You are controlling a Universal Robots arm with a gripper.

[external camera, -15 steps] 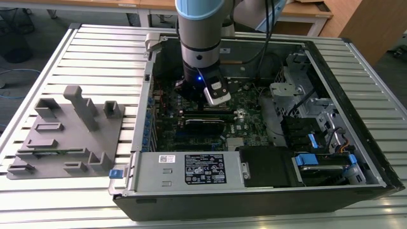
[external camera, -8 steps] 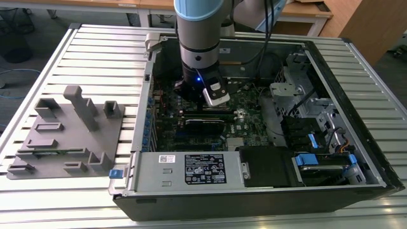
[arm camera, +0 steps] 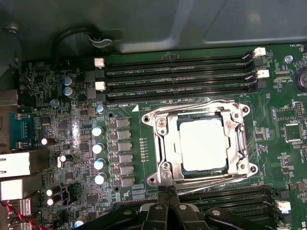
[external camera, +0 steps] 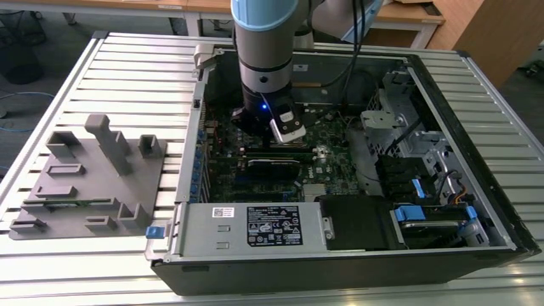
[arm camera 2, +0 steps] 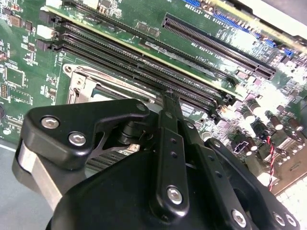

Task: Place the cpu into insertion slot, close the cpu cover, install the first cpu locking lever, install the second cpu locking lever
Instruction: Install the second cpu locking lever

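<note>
cpu (arm camera: 202, 144) seated, memory slots (arm camera: 177, 76) flanking, claw (arm camera: 167, 192) beside

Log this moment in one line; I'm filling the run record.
cpu: in insertion slot | cpu cover: down around it | hand: fingers together, beside the socket, holding nothing

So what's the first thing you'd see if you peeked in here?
The big robot arm reaching down into the open computer case. In the first wrist view, the shiny cpu sits in its insertion slot with the cpu cover framing it, and the gripper hovers at the socket's edge.
</note>
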